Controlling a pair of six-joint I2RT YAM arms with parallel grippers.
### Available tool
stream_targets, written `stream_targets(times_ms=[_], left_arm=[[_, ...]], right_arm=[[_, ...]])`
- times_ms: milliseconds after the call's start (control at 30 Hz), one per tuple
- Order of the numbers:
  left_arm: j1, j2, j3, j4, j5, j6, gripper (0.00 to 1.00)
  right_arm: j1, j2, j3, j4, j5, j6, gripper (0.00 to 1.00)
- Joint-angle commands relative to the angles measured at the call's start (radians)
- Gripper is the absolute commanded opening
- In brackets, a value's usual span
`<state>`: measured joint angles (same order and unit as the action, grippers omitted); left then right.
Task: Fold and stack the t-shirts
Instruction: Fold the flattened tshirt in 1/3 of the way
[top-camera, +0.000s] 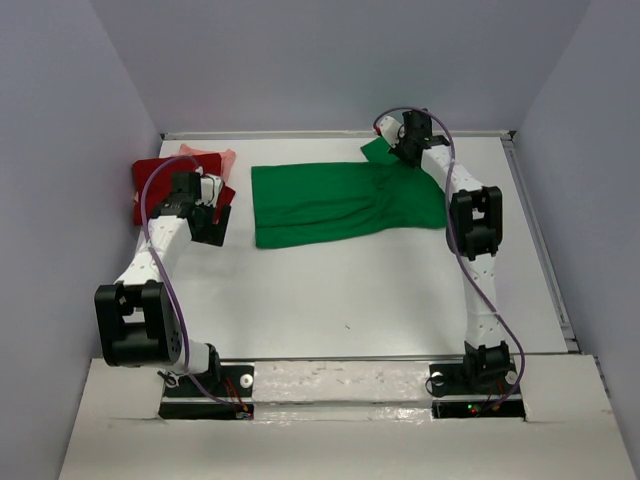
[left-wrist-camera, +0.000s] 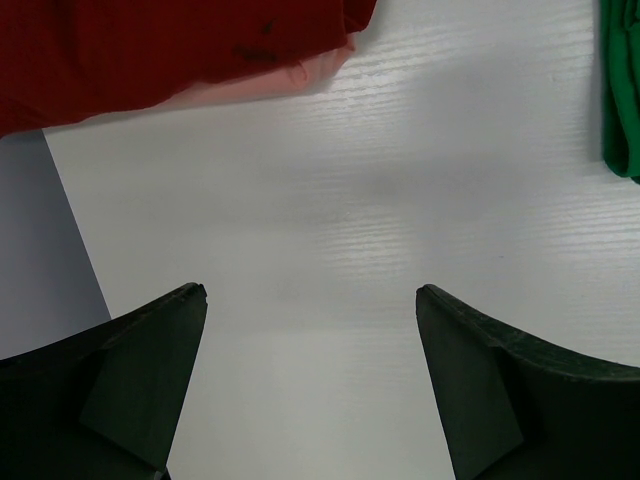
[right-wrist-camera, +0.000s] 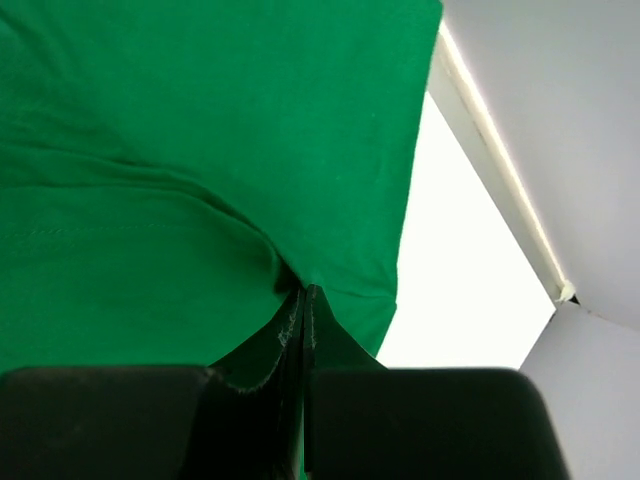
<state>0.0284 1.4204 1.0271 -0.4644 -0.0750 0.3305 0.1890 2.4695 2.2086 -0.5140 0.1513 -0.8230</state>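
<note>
The right gripper (right-wrist-camera: 303, 305) is pressed together, and a fold of the green t-shirt (right-wrist-camera: 200, 150) is pinched between its fingertips. The pinch is made near one edge of the cloth, close to the raised rim (right-wrist-camera: 500, 170) at the back of the table (top-camera: 350, 290). Creases are drawn through the fabric towards the pinch (whether that corner is lifted clear of the surface cannot be told). The rest of the green t-shirt is laid out fairly flat across the middle of the table's far half.

The left gripper (left-wrist-camera: 310, 295) is spread wide, with nothing held between its fingers, and only bare white tabletop is seen beneath it. Just beyond it, at the far left of the table, the dark red t-shirt (left-wrist-camera: 150, 50) is heaped against the wall (top-camera: 60, 150). The pink t-shirt (left-wrist-camera: 290, 82) is tucked under the red one, with only an edge showing. The two piles are well apart from the green t-shirt's nearest edge.
</note>
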Motion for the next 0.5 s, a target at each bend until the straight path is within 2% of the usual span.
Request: stream_targets(times_ms=[0,467], left_arm=[[0.005,-0.008,0.018,-0.014,0.006,0.004,0.99],[0.007,0.003,0.011,-0.014,0.006,0.007,0.99]], right_arm=[[-0.006,0.028,0.043,0.103,0.048,-0.018,0.0],[-0.006,0.097,0.013,0.253,0.125,-0.053,0.0]])
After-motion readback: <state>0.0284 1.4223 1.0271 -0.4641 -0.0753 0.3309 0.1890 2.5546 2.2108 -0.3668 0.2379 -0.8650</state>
